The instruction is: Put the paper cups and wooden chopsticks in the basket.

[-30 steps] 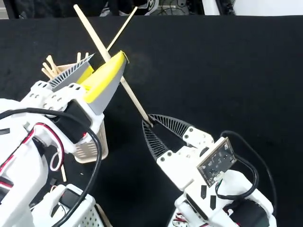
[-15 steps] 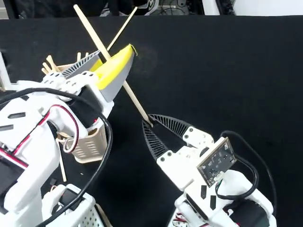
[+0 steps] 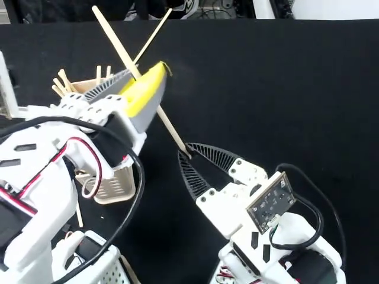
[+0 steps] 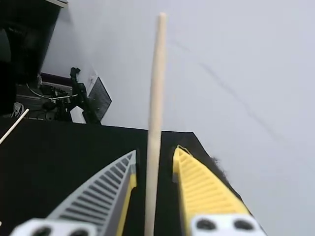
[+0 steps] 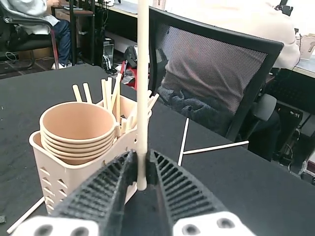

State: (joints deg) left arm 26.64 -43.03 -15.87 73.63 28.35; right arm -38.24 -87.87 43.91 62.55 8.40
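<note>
At mid-table, long pale wooden chopstick [image 3: 112,35] slants up and away from right gripper [image 3: 188,154], clamped on its near end. Left gripper [image 3: 145,71], jaws apart, straddles shaft midway, nearer beige slatted plastic basket [image 3: 112,189] with stacked paper cups [image 5: 78,123].

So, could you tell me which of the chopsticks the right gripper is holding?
The long chopstick pinched at one end in the right gripper; it is the one gripped. The others stand in the basket or lie flat on the table.
</note>
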